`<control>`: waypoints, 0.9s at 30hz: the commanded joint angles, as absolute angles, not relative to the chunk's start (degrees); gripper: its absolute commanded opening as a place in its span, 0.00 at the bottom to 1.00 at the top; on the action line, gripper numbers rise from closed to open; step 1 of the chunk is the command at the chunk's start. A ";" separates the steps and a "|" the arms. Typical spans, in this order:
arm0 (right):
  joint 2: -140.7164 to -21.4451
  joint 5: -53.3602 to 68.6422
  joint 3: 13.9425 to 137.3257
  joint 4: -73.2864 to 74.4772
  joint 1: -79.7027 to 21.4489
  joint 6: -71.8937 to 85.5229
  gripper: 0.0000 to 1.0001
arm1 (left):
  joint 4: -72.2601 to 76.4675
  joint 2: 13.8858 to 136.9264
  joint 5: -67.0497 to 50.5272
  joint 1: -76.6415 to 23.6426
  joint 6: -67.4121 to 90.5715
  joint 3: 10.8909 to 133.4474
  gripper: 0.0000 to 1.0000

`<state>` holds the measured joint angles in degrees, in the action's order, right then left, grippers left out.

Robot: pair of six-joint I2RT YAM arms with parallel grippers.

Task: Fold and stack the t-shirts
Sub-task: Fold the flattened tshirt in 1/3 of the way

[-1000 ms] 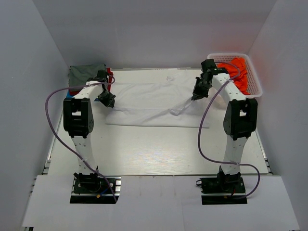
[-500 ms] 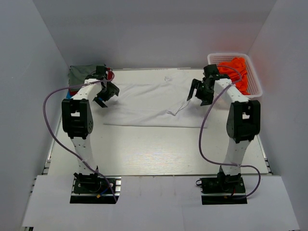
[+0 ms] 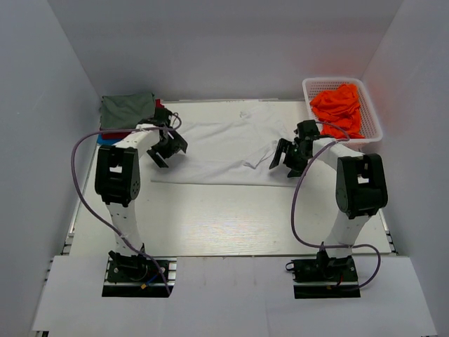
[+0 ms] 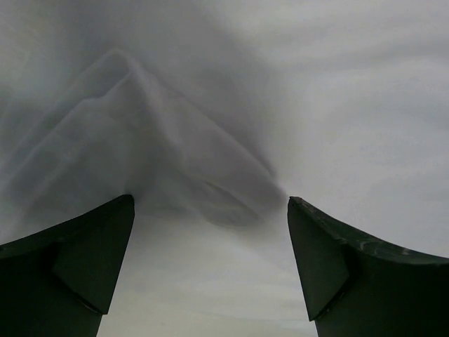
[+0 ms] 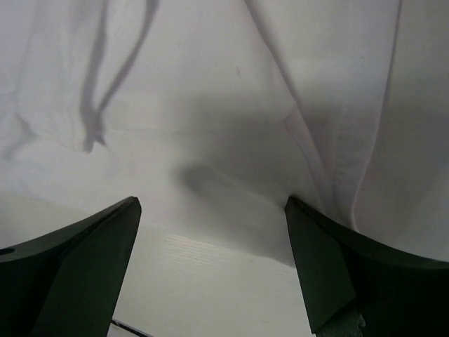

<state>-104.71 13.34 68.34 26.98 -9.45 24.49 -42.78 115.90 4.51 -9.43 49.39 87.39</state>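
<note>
Left gripper (image 3: 168, 149) — jaws spread wide, nothing between them. It sits low over the left edge of the white t-shirt (image 3: 224, 137). In the left wrist view a raised peak of white cloth (image 4: 133, 105) stands just ahead of the fingertips (image 4: 98, 246).

Right gripper (image 3: 287, 156) — jaws also wide and empty, low over the shirt's right edge. Its wrist view shows a stitched hem (image 5: 347, 161) running ahead of the right-hand finger and bare table (image 5: 210, 281) under the gap.

The white shirt lies spread on the table between the two grippers. An olive-grey t-shirt (image 3: 126, 109) tops a stack beyond the left gripper, on its outer side. An orange t-shirt (image 3: 337, 105) fills the basket (image 3: 374, 116) beyond the right gripper.
</note>
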 commanded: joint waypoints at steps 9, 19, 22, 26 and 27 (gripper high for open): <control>-90.63 9.15 44.14 25.83 -7.47 33.92 0.90 | -40.96 104.88 4.14 -10.45 49.92 62.44 1.00; -70.40 6.85 44.72 41.04 -10.10 32.35 0.90 | -50.97 84.65 4.98 -13.10 48.43 57.47 1.00; -71.19 11.06 49.91 40.09 -13.61 30.50 0.90 | -52.03 81.74 8.68 -13.10 46.76 63.18 1.00; -73.73 15.64 51.51 34.82 -20.82 31.64 0.90 | -53.53 80.95 13.27 -11.61 45.27 67.93 1.00; -75.65 16.08 51.24 33.24 -21.96 32.77 0.90 | -53.53 80.95 13.27 -11.60 45.26 67.94 1.00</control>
<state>-72.66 11.81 50.89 35.88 -18.57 32.36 -51.35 82.37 8.75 -12.64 47.09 66.59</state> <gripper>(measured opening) 0.904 0.997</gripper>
